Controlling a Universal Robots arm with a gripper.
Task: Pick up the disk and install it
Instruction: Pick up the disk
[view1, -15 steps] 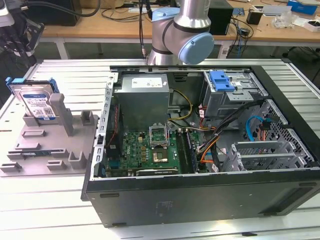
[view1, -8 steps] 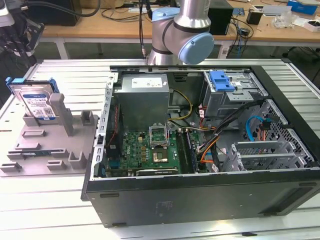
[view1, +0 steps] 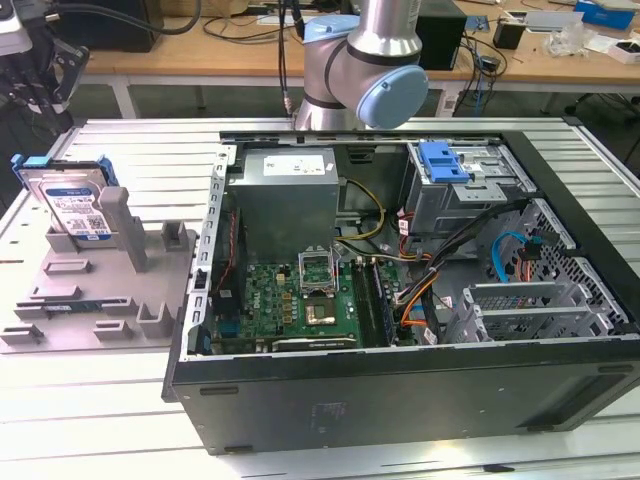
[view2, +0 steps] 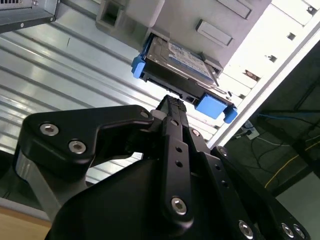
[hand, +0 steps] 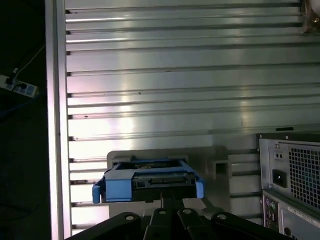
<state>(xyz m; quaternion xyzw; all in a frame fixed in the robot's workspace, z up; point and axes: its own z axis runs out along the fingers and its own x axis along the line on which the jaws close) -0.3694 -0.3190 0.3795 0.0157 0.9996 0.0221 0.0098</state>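
Flat rectangular silver disk (view1: 70, 198) in a bright blue plastic carrier bracket stands tilted in a slotted grey plastic holder (view1: 110, 300), outside the open black metal computer case (view1: 400, 400) on the exterior view's left of it, not yet picked. The black gripper (view2: 172, 102) hovers near the disk's connector edge, apart from it, fingers pressed together on nothing. Likely best: spread the fingers first, centre on the bracket sides, avoid the label, lift along the slot

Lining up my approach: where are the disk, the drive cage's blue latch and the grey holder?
disk (view1: 70, 197), exterior view, on its label
blue latch (view1: 445, 162), exterior view, on its top face
grey holder (view1: 110, 285), exterior view, on its bare base
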